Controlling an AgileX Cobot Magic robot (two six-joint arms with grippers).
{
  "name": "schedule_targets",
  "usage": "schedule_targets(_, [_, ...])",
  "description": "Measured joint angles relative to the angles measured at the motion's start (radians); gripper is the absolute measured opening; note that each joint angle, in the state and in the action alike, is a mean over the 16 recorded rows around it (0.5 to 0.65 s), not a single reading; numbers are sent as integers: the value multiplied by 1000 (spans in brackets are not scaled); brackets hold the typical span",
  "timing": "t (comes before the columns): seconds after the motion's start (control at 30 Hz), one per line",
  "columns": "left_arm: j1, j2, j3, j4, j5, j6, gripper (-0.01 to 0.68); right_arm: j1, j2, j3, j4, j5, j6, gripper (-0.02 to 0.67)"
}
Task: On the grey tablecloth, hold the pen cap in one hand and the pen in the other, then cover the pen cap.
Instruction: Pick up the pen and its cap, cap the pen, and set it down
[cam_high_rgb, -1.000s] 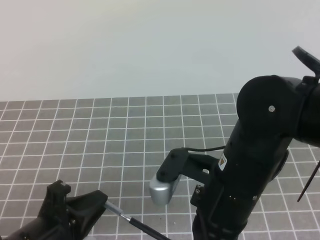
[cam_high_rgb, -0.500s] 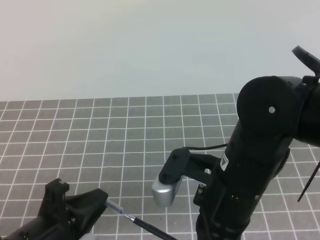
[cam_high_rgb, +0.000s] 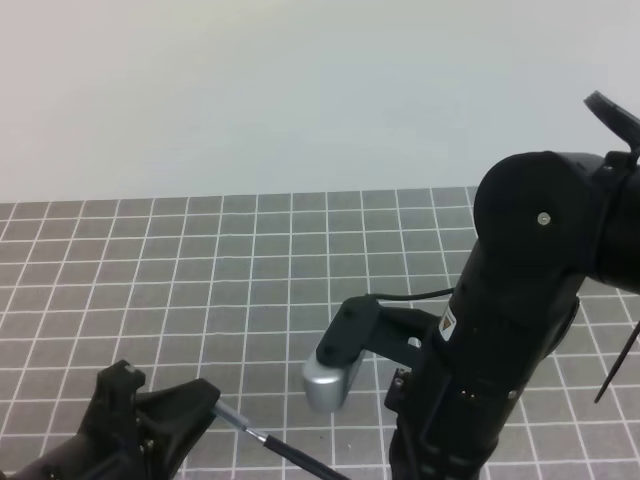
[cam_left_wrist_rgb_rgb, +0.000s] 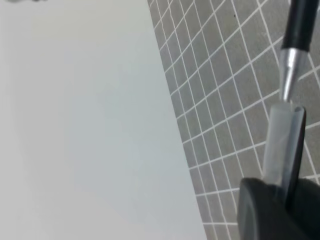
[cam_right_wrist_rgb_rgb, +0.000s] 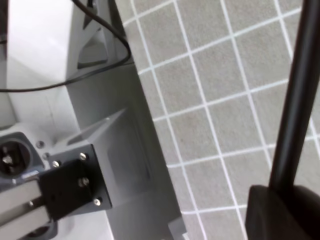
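My left gripper (cam_high_rgb: 200, 405), at the bottom left of the high view, is shut on the pen cap (cam_high_rgb: 228, 412), a short greyish tube. In the left wrist view the cap (cam_left_wrist_rgb_rgb: 284, 145) sticks out from the fingers (cam_left_wrist_rgb_rgb: 260, 205), and the pen's silvery tip (cam_left_wrist_rgb_rgb: 289, 72) sits at its mouth. The thin black pen (cam_high_rgb: 295, 456) runs down and right towards my right arm. My right gripper is below the frame in the high view. In the right wrist view it (cam_right_wrist_rgb_rgb: 280, 200) is shut on the pen's black shaft (cam_right_wrist_rgb_rgb: 295, 100). The grey tablecloth (cam_high_rgb: 250, 260) lies underneath.
The bulky black right arm (cam_high_rgb: 520, 300) and its silver wrist camera housing (cam_high_rgb: 330, 380) fill the lower right of the high view. A grey metal arm base with cables (cam_right_wrist_rgb_rgb: 75, 150) stands at the tablecloth's edge. A plain white surface (cam_high_rgb: 300, 90) lies beyond the cloth.
Only small shifts: the left gripper with the cap rose slightly and came back, and the pen shifted a little right. The pen tip stays at the cap's mouth.
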Motion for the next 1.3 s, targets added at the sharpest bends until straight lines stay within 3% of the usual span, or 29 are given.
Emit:
schedule_targets(0.43, [-5, 0, 0, 56, 9, -29, 0, 0, 59, -30, 21, 13, 3, -4])
schedule_targets(0.97, [-104, 0, 0, 136, 65, -49, 0, 1, 72, -83, 7, 0, -3, -4])
schedule_targets(1.3, [-117, 0, 0, 136, 63, -49, 1, 2, 72, -87, 17, 0, -2, -4])
